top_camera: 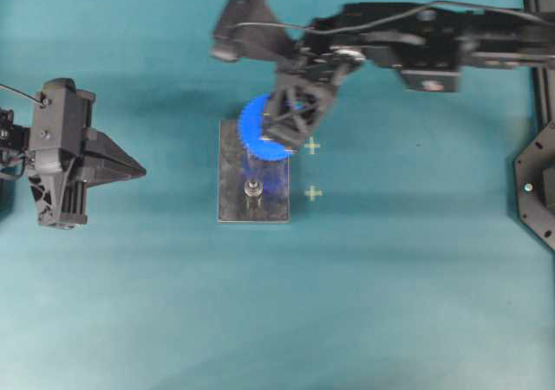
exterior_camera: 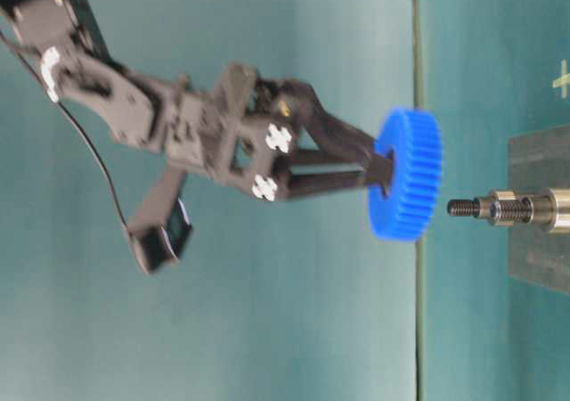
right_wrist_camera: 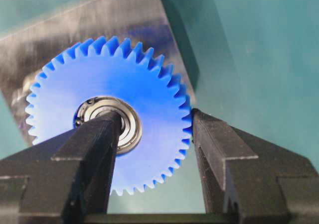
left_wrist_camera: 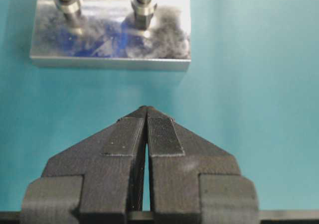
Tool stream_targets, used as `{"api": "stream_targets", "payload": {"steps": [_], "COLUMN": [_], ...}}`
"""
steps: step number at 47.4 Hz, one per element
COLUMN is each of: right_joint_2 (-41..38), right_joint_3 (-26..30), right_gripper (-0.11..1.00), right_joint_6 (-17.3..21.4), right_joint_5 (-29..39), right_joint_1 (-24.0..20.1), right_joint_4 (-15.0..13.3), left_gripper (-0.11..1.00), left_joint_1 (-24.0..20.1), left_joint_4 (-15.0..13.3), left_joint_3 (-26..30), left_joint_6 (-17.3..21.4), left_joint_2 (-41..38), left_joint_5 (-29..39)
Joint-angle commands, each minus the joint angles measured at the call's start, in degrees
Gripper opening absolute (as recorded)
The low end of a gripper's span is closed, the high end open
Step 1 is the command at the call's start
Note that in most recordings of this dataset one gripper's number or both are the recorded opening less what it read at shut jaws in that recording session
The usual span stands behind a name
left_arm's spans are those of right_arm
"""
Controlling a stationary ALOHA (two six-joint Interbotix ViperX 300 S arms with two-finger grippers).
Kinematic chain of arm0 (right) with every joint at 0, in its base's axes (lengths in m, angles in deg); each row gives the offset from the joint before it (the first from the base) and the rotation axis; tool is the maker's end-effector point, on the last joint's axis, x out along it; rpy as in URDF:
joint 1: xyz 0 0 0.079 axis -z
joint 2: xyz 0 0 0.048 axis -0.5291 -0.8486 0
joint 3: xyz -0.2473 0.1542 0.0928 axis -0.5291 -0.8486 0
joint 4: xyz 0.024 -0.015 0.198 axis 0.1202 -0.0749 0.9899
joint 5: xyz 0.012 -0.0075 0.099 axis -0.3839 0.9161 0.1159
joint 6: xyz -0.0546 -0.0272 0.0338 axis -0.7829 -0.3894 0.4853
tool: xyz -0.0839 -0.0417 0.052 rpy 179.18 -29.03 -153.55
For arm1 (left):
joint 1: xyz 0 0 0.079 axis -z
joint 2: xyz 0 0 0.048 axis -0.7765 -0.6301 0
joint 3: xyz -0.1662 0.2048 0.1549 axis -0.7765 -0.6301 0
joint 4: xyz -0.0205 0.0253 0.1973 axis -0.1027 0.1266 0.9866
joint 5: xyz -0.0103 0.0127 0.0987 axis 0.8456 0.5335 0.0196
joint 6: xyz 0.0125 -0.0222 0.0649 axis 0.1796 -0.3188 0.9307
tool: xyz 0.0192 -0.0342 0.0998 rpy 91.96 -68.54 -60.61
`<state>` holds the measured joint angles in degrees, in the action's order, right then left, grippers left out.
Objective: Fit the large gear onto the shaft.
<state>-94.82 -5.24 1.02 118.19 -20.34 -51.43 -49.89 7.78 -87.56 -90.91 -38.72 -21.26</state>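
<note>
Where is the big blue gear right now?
The big blue gear is up in the air in the right claw, over the far end of the grey plate, not yet on a peg.

Just a flat teal matte tabletop [top_camera: 390, 303] everywhere, evenly lit, two small pale cross marks [top_camera: 312, 169] just past center toward 3 o'clock.

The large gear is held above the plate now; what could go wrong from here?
1. The right gripper pinches the large gear between hub and rim, one finger over the bore, so that finger may block the shaft.
2. In the table-level view the gear looks tilted and off-axis, so it may jam.
</note>
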Motion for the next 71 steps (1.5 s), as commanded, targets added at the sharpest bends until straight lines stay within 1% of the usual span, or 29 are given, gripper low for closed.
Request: {"api": "stream_targets", "payload": {"steps": [1, 12, 22, 50, 71], "right_joint_2": [-0.26, -3.25, -4.31, -4.48, -5.54], "right_joint_3": [2.9, 5.1, 5.54, 5.62, 7.03], "right_gripper": [0.49, 0.49, 0.49, 0.49, 0.49], "right_joint_6": [-0.7, -1.67, -1.67, -1.67, -1.67], "right_joint_5": [0.18, 0.62, 1.58, 1.49, 2.2], "right_joint_1": [0.18, 0.44, 0.79, 0.62, -0.18], "right_joint_4": [-0.09, -0.09, -0.09, -0.09, 0.18], "left_gripper": [0.0, 0.0, 0.0, 0.0, 0.0], "left_joint_1": [0.18, 0.26, 0.26, 0.26, 0.26], "left_joint_4": [0.09, 0.09, 0.09, 0.09, 0.09], "left_joint_3": [0.62, 0.7, 0.62, 0.44, 0.09], "left_joint_6": [-0.09, -0.09, -0.09, -0.09, -0.09], "left_joint_2": [0.18, 0.26, 0.18, 0.18, 0.18], "left_joint_5": [-0.44, -0.44, -0.44, -1.32, -2.72]}}
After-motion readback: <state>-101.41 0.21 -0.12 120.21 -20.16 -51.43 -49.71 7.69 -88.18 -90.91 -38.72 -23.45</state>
